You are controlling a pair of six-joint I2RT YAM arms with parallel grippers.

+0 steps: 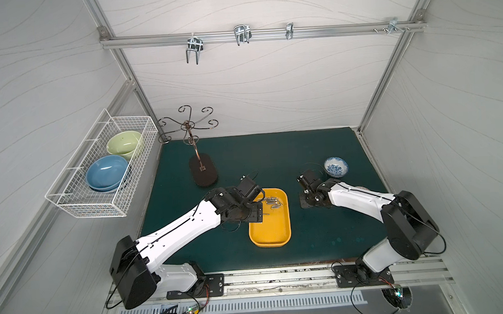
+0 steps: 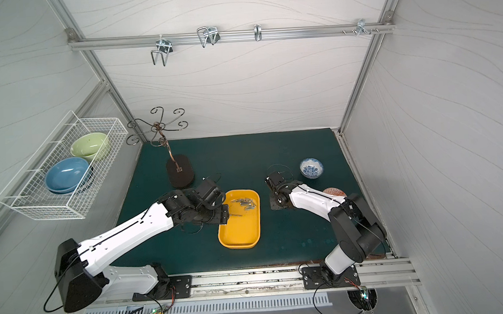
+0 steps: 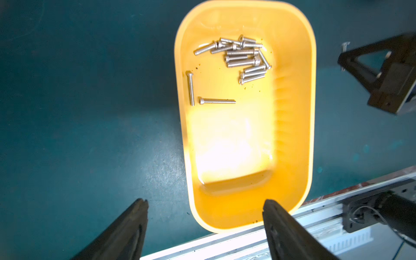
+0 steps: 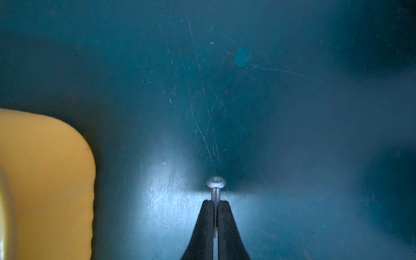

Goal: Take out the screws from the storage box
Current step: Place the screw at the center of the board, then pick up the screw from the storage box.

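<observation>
In both top views the shallow yellow-orange plastic tray (image 1: 273,232) with rounded corners sits at lower centre on the dark teal mat (image 1: 322,236). The small silver-grey metal screws (image 1: 272,203) are heaped at its upper end, leaving the lower half bare. The left gripper (image 3: 204,201) hangs at the tray's upper-left edge, jaws spread wide with nothing between them. It is likely lined up to come down on the two stray screws (image 3: 217,101) lying apart from the heap. One of them lies close along the long wall, which leaves a finger little room on that side. The right gripper (image 4: 215,202), to the right of the tray, is pinched tight on a lone screw (image 4: 216,182) by its shank, head outward, low over bare mat. That is probably a set-down spot, clear of the tray wall and apart from the blue-and-white patterned bowl (image 1: 336,166) at upper right.
</observation>
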